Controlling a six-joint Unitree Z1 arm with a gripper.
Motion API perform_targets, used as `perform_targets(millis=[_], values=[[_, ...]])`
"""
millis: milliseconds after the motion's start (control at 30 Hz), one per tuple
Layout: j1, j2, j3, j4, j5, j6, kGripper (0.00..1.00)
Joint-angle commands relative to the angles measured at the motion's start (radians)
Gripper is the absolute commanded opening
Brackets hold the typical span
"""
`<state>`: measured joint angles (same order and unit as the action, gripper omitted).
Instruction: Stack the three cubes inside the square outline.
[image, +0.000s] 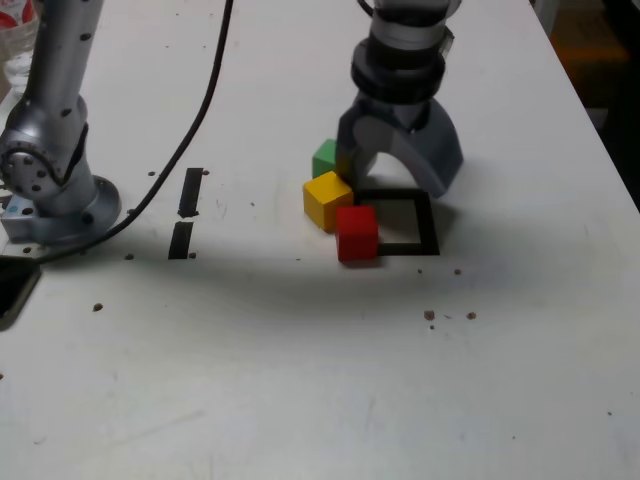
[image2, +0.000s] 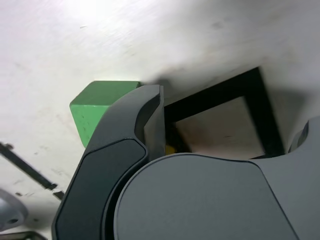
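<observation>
the gripper (image: 398, 178) stands wide, jaws spread and pointing down at the surface (image: 300, 380), holding nothing. it straddles the far edge of the outline (image: 428, 232); one jaw comes down just beside the green cube (image: 324, 157), the other on the outline's far corner at the exterior view's right.

none of the cubes is stacked. all three cluster along the outline's edge at the exterior view's left: green farthest back, the yellow cube (image: 327, 198) touching or nearly touching it in front, the red cube (image: 357, 232) nearest the camera, overlapping the outline's corner. the white centre is bare.

the step in hand looks like picking a first cube, probably green, since the wrist view shows it (image2: 102, 107) right against the outer side of a jaw. that is the problem: the cube sits outside the jaws, not between them. to do this well, the gripper should shift toward the exterior view's left until the green cube lies centred between the jaws, then descend and close. the jaws should stay turned so that neither lands on yellow, which is close enough to be knocked or pinched along with it. a jaw dropping onto a cube's top would shove the cluster. once gripped, lift clear before moving over the centre.
</observation>
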<state>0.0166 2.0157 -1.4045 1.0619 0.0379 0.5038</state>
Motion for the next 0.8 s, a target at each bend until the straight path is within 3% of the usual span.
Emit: perform_targets(millis=[0,233,767], values=[[0.006,-0.023,0.012,-0.001,-0.002,0.001,1.00],[0.011,-0.073,0.079,-0.013,-0.016,0.001,1.00],[-0.056,-0.095,0.111,-0.050,-0.097,-0.003,1.00]])
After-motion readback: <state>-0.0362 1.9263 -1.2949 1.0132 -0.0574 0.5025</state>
